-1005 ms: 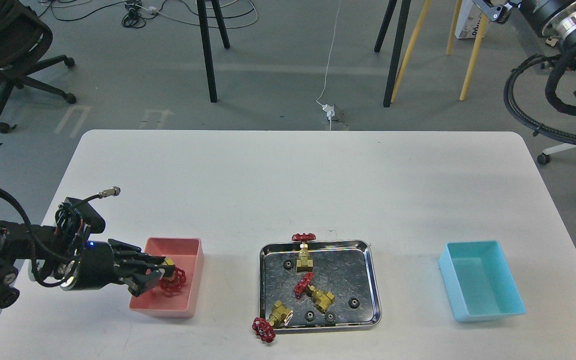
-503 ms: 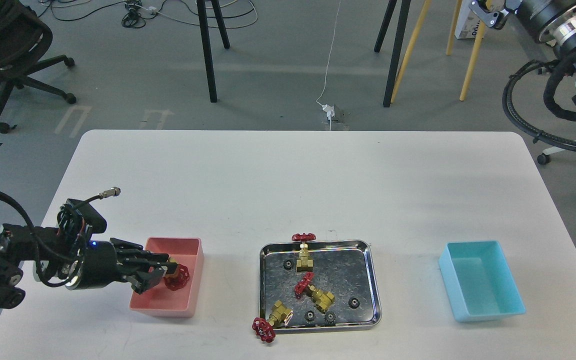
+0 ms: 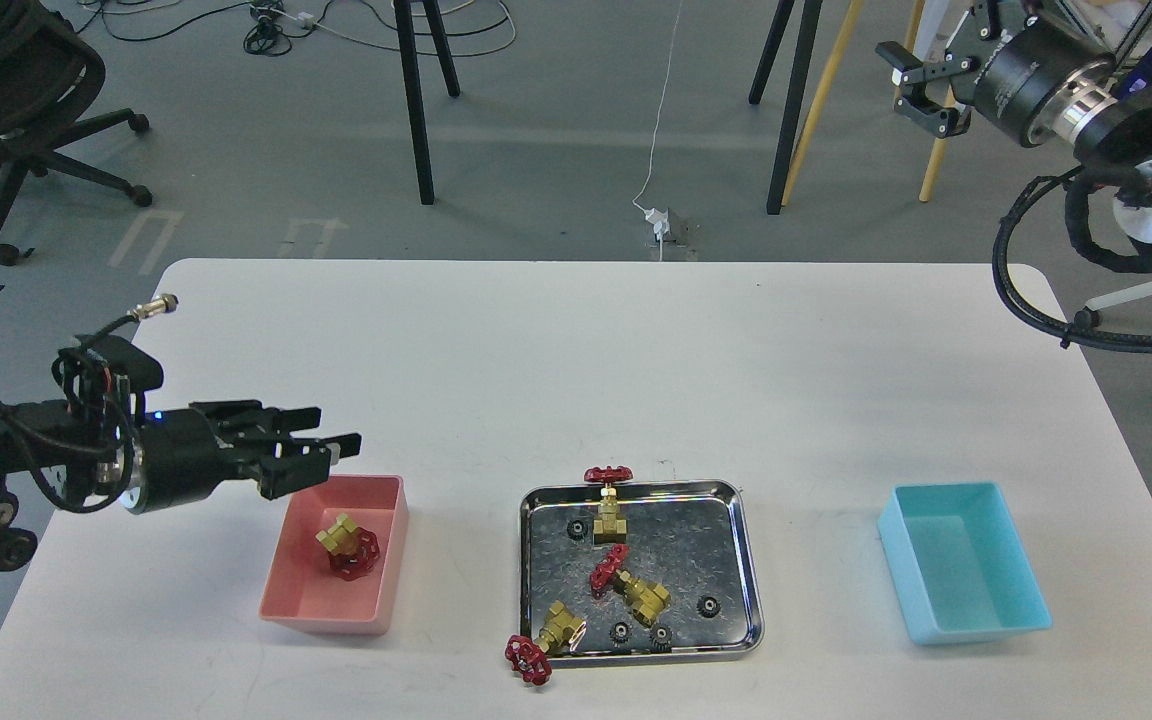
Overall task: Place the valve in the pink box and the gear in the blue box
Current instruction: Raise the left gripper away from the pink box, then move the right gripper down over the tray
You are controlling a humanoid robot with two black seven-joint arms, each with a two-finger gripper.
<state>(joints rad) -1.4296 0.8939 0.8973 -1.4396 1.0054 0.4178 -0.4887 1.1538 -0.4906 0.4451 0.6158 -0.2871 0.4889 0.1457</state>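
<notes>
One valve [image 3: 348, 547] lies inside the pink box [image 3: 308, 602] at the front left. My left gripper [image 3: 321, 445] is open and empty, raised above the box's back left corner. Three more valves are at the steel tray [image 3: 746, 560]: one [image 3: 609, 498] at its back rim, one [image 3: 630, 584] in the middle, one [image 3: 545, 642] hanging over its front left corner. Several black gears [image 3: 707, 605] lie in the tray. The blue box [image 3: 966, 561] stands empty at the front right. My right gripper [image 3: 921, 80] is open, high beyond the table's back right.
The white table [image 3: 596, 370] reaches across the view. Chair and stool legs [image 3: 416, 100] stand on the floor behind it. My right arm's cables [image 3: 1046, 300] hang over the table's back right corner.
My left gripper let go of the valve, which now lies in the pink box, and has risen and drawn back left. My right gripper has come further into view, moving left and down.
</notes>
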